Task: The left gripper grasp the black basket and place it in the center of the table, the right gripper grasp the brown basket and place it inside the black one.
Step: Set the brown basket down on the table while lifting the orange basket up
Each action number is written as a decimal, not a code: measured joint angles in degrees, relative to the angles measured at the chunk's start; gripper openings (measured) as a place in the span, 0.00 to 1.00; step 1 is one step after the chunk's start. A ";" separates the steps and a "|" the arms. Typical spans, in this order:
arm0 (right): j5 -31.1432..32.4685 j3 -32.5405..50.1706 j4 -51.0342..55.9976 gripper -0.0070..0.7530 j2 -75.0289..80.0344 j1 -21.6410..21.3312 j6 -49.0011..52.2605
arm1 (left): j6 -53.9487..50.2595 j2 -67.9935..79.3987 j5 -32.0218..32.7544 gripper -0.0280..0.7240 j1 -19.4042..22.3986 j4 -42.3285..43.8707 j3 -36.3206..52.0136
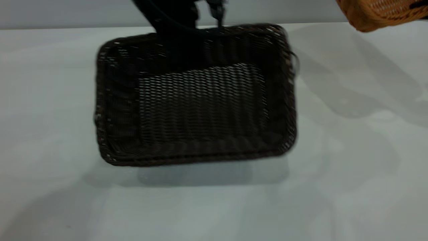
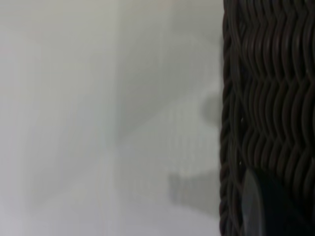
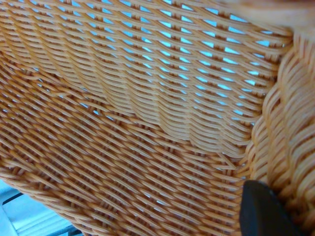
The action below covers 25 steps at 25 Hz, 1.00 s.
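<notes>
The black basket [image 1: 197, 100] hangs tilted above the white table [image 1: 50, 100], its opening facing the exterior camera and its shadow on the tabletop below. My left gripper [image 1: 219, 25] is shut on its far rim. In the left wrist view one finger [image 2: 256, 211] lies against the dark woven wall [image 2: 275, 98]. The brown basket [image 1: 378, 13] is held in the air at the far right, partly out of view. My right gripper [image 1: 419, 5] is shut on it. In the right wrist view a black finger [image 3: 263, 211] presses by the braided rim of the orange weave [image 3: 123, 123].
The arms and baskets cast soft shadows on the table right of the black basket [image 1: 351, 93]. A pale wall [image 1: 67, 13] runs behind the table's far edge. The left wrist view shows bare tabletop [image 2: 98, 123] beside the black basket.
</notes>
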 joint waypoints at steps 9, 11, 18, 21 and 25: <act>0.82 -0.40 -2.62 0.09 0.00 -0.06 0.67 | 4.85 2.08 -0.87 0.16 -4.77 0.21 -0.36; 0.82 -0.40 -3.27 0.09 0.00 -0.06 1.00 | 3.66 2.13 -1.00 0.18 -4.95 0.15 -0.36; 0.87 -0.41 -6.78 0.09 0.00 -0.06 2.00 | -2.48 2.85 -2.58 0.54 -5.08 -0.70 -0.36; 0.94 -0.41 -8.57 0.09 0.00 -0.06 2.67 | -3.54 2.82 -5.46 0.66 -5.09 -0.89 -0.36; 1.33 -0.41 -11.36 0.09 0.00 -0.06 3.90 | -9.28 0.31 -11.24 0.72 -4.61 -1.15 -0.36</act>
